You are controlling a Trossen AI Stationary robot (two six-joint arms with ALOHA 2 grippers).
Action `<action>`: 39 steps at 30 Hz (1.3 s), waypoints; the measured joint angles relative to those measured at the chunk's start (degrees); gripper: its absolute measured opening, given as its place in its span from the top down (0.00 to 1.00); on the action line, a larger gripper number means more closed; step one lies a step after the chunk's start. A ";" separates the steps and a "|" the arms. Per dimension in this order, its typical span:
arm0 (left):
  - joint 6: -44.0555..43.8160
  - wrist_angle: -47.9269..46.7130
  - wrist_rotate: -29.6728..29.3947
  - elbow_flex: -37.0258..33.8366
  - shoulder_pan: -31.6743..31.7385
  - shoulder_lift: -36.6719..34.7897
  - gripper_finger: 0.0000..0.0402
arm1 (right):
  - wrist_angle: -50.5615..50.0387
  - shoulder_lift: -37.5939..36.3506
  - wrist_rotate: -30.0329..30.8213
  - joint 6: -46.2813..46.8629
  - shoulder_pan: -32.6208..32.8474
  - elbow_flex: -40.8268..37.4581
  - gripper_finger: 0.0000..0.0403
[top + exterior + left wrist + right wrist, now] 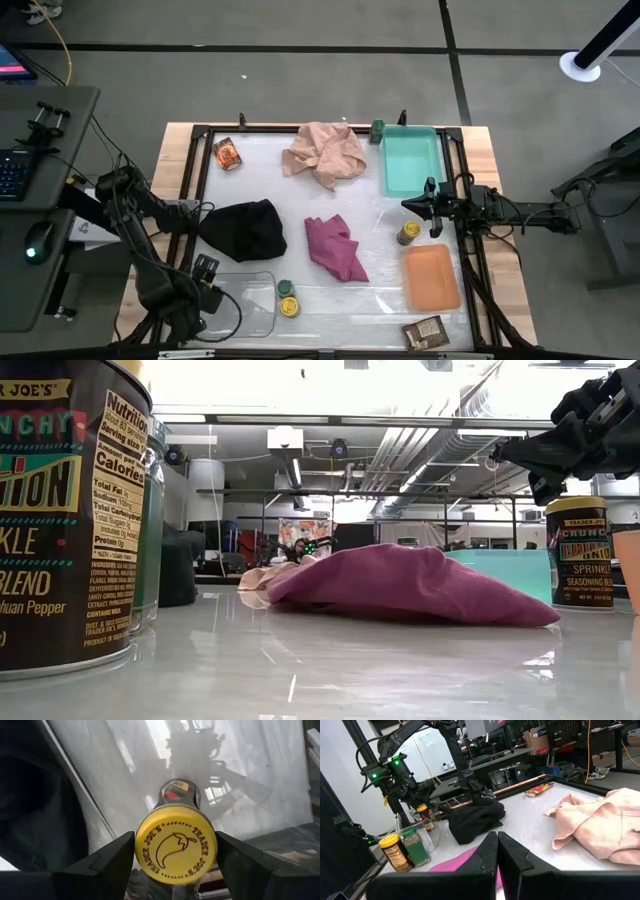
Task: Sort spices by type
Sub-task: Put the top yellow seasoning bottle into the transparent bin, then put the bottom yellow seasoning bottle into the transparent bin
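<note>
Teal tray [411, 163], far right: nothing visible in it; a dark-green jar [377, 130] sits just beside its far-left corner. Orange tray [432, 278], near right: nothing in it either. Clear tray [243, 305], near left: L gripper [172, 857] sits over it w/ a yellow-lidded jar [176, 849] gripped between its fingers [107, 860], lid toward the wrist cam. Can't tell if jar touches the tray floor.

Cloths on table, not in any tray: pink [325, 153] far centre, black [245, 229] left of centre, magenta [335, 247] centre.

R gripper [413, 205] hangs above the table btw teal and orange trays, fingers pressed together, holding nothing. Yellow-lidded jar no. 2 [408, 233] stands just near-side of it.

Near centre, right of clear tray: green jar [285, 289] and third yellow-lidded jar [289, 306] side by side. One packet [228, 154] far left, other packet [425, 333] near right past the orange tray.
</note>
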 joint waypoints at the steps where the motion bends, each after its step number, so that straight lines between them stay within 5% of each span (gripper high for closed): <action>1: 0.24 -0.25 0.62 0.18 0.42 -0.61 0.36 | 0.00 0.02 0.00 0.00 0.00 0.00 1.00; 12: 1.88 -0.33 -1.14 6.46 7.35 -10.51 0.36 | 0.00 0.02 0.00 0.00 0.00 -0.01 1.00; 16: 10.77 6.98 -1.96 9.72 12.22 -9.35 0.36 | 0.00 0.02 0.01 0.00 -0.01 0.00 1.00; 28: 52.39 13.56 -1.90 26.83 23.50 12.88 0.33 | 0.00 0.02 0.00 0.00 0.00 0.00 1.00; 33: 53.14 15.09 -1.81 35.15 25.63 23.57 0.24 | 0.00 0.02 0.00 0.00 0.00 0.00 1.00; 39: 41.61 9.79 -0.95 46.05 27.04 32.45 0.15 | 0.00 0.02 0.00 0.00 0.00 -0.01 1.00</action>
